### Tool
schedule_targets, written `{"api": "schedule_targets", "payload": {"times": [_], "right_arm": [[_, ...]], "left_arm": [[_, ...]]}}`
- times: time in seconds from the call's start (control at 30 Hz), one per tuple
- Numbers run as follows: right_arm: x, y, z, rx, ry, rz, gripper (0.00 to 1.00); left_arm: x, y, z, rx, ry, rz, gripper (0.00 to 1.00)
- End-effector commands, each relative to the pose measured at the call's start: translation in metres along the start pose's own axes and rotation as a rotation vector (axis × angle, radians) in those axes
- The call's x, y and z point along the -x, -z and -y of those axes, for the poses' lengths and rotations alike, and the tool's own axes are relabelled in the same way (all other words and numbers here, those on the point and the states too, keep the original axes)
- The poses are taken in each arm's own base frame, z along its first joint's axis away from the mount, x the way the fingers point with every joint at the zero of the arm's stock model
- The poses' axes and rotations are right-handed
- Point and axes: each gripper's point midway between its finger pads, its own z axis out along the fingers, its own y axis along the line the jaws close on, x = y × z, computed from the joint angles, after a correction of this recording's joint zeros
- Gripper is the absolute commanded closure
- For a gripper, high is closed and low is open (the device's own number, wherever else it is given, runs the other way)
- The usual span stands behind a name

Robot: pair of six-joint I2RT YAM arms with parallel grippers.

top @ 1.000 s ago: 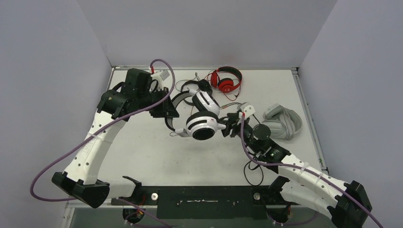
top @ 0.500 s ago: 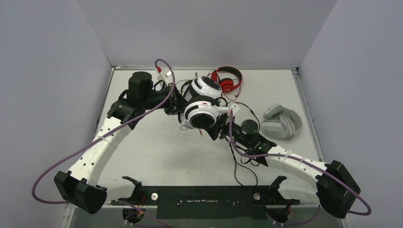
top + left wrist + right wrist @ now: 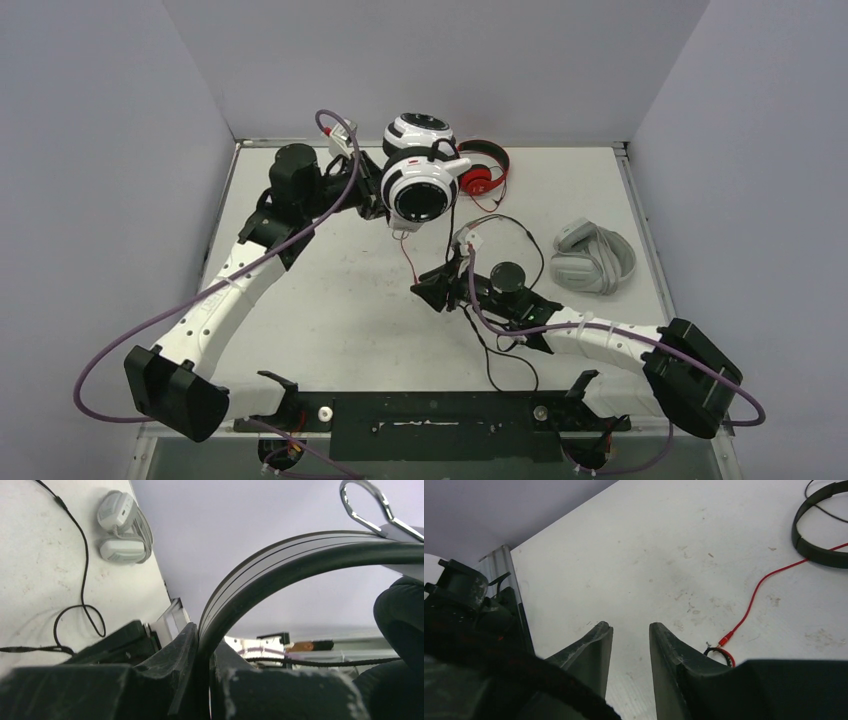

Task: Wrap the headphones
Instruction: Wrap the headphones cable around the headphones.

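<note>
The white-and-black headphones (image 3: 420, 190) are held off the table (image 3: 330, 320) near its far edge, their headband (image 3: 280, 555) clamped tight in the left gripper (image 3: 202, 640). The right gripper (image 3: 630, 630) is positioned well above the table's middle, jaws slightly parted, nothing grasped. The red headphones (image 3: 482, 176) are seen at the far edge, the grey headphones (image 3: 595, 258) near the right edge.

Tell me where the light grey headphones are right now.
In the top view, the light grey headphones lie on the table near its right edge, well apart from the red headphones at the back.
</note>
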Motion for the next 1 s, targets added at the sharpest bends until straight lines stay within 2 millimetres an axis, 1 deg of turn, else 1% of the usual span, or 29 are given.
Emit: {"api": "schedule_targets", "payload": {"times": [0.0,0.03,0.1,0.17,0.23,0.27,0.37,0.43,0.5,0.6,0.67,0.73,0.8,0.87,0.9,0.97], "right_arm": [[0.008,0.0,-0.028,0.091,-0.045,0.048,0.67],[0.006,0.001,-0.032,0.099,-0.054,0.039,0.69],[-0.001,0.002,-0.036,0.097,-0.073,0.011,0.71],[-0.008,0.002,-0.038,0.092,-0.094,-0.023,0.75],[-0.012,0.002,-0.042,0.094,-0.107,-0.053,0.8],[-0.014,0.002,-0.044,0.093,-0.112,-0.065,0.82],[-0.015,0.003,-0.047,0.071,-0.132,-0.08,0.87],[-0.014,0.002,-0.052,0.064,-0.142,-0.091,0.89],[-0.016,-0.001,-0.059,0.069,-0.139,-0.125,0.91],[-0.015,-0.007,-0.069,0.063,-0.104,-0.18,0.94],[-0.014,-0.01,-0.076,0.055,-0.072,-0.22,0.95],[-0.008,-0.013,-0.082,0.054,-0.041,-0.249,0.95],[-0.002,-0.016,-0.085,0.055,-0.015,-0.286,0.95],[0.01,-0.019,-0.089,0.057,0.019,-0.312,0.95],[0.014,-0.019,-0.089,0.053,0.04,-0.328,0.95],[0.026,-0.019,-0.088,0.039,0.083,-0.342,0.95]], "left_arm": [[0.05,0.01,0.04,-0.084,0.011,0.218,1.0],[0.059,0.013,0.03,-0.035,0.047,0.264,1.0],[0.077,0.024,0.022,0.025,0.069,0.376,1.0],[0.094,0.039,0.011,0.123,0.085,0.496,1.0],[0.107,0.054,0.002,0.21,0.116,0.606,1.0],[0.116,0.063,-0.006,0.258,0.144,0.676,1.0],[0.128,0.085,-0.033,0.431,0.182,0.803,1.0],[0.132,0.101,-0.051,0.56,0.182,0.868,1.0],[0.132,0.117,-0.074,0.701,0.177,0.914,1.0],[0.135,0.143,-0.103,0.913,0.129,0.98,1.0],[0.135,0.158,-0.123,1.067,0.095,0.999,1.0],[0.136,0.167,-0.138,1.19,0.044,0.992,1.0],[0.136,0.17,-0.149,1.266,0.007,0.963,1.0],[0.135,0.169,-0.158,1.32,-0.051,0.92,1.0],[0.134,0.167,-0.162,1.339,-0.09,0.886,1.0],[0.133,0.16,-0.168,1.366,-0.163,0.819,1.0]]}}
